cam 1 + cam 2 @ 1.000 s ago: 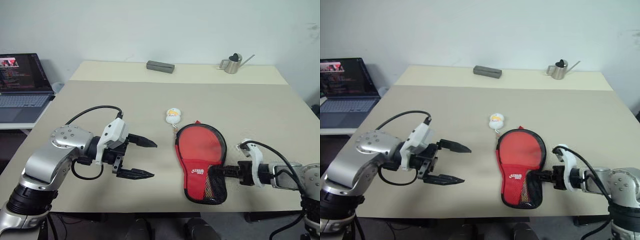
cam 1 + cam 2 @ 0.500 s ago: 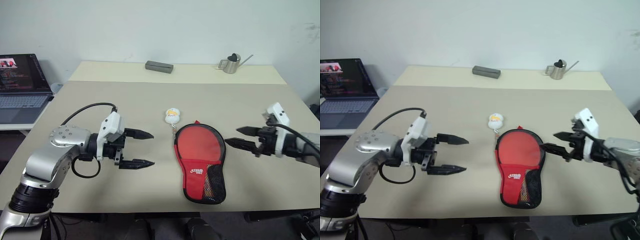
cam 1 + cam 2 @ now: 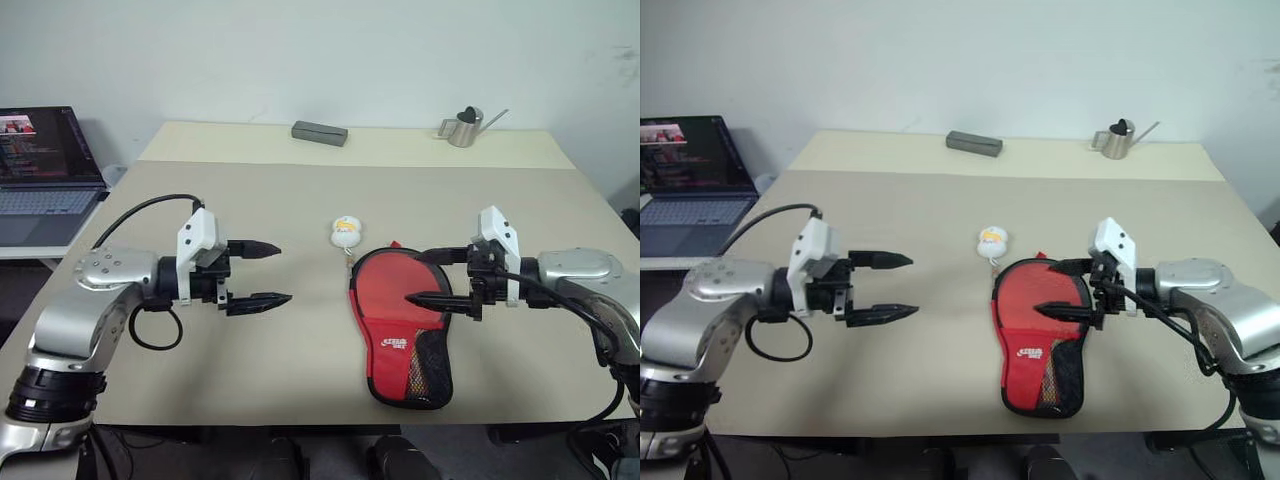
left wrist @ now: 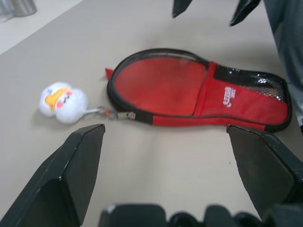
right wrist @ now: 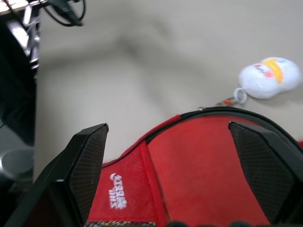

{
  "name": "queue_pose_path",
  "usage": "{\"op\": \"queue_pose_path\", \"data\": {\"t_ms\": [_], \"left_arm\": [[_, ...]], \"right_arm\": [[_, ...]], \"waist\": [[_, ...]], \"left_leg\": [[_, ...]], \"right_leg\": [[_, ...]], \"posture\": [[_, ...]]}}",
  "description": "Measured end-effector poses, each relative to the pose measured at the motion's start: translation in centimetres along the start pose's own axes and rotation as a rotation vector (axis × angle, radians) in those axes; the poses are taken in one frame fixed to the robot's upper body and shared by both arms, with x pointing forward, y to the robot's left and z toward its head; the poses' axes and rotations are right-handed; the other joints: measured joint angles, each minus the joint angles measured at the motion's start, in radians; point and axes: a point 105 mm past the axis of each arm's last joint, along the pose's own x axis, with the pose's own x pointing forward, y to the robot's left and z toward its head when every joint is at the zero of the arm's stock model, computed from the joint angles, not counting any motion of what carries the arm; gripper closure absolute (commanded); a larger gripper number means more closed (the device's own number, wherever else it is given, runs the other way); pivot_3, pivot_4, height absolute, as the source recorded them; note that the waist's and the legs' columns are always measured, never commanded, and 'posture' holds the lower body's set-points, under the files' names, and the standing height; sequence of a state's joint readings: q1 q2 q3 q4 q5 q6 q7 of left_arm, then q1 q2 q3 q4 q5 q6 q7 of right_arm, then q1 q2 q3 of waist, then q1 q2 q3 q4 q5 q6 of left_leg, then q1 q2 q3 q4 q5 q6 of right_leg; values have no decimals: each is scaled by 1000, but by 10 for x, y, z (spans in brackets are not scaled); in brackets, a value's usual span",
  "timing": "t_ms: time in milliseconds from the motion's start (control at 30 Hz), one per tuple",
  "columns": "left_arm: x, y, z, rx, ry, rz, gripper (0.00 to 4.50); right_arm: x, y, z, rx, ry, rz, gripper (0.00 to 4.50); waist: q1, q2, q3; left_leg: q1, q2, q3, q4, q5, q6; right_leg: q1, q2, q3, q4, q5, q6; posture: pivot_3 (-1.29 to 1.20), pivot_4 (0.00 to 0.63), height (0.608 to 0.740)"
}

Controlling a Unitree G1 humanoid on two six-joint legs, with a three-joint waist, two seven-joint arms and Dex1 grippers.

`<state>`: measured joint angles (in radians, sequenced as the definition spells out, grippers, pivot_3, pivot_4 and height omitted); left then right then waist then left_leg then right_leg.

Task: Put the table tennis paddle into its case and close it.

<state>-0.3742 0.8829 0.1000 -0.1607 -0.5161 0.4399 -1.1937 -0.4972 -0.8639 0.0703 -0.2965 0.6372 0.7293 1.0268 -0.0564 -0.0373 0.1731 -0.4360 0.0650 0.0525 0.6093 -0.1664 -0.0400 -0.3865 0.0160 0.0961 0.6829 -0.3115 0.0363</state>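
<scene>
On a beige table (image 3: 300,200), the zipped case (image 3: 402,322) lay flat; left gripper (image 3: 262,274) and right gripper (image 3: 432,277) hovered wide, empty, the right one over the case's edge.

Soft, even indoor light falls on the table (image 3: 300,200), bright and without glare, and the shadows under things are faint and short. The head views are sharp across the scene (the laptop (image 3: 45,150) screen at far left glows a little). Both wrist views are soft, though their near black fingers (image 4: 71,175) are fairly sharp.
</scene>
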Motion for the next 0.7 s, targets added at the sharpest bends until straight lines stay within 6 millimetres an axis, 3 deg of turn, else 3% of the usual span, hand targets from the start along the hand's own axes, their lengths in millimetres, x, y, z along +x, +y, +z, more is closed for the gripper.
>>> {"op": "queue_pose_path", "data": {"t_ms": [167,300,567,700], "left_arm": [[-21,27,4,23,-2,144,0],[-23,30,-1,5,1,160,0],[-14,44,5,5,-44,190,0],[-8,44,2,-7,-42,166,0]], "right_arm": [[16,-8,-2,-48,-12,-8,46],[31,-12,-10,-18,-14,-15,46],[66,-24,-37,72,-28,-42,46],[68,-31,-49,71,-8,-70,46]], "waist": [[0,0,0],[1,0,0],[2,-1,0],[2,-1,0]], "left_leg": [[0,0,1,0,0,0],[0,0,1,0,0,0],[0,-1,1,1,0,0],[0,-1,1,1,0,0]], "right_leg": [[0,0,0,0,0,0],[-1,0,0,1,0,0],[-1,0,0,2,0,0],[-1,0,0,3,0,0]], "posture": [[0,150,740],[0,150,740],[0,150,740],[0,150,740]]}}
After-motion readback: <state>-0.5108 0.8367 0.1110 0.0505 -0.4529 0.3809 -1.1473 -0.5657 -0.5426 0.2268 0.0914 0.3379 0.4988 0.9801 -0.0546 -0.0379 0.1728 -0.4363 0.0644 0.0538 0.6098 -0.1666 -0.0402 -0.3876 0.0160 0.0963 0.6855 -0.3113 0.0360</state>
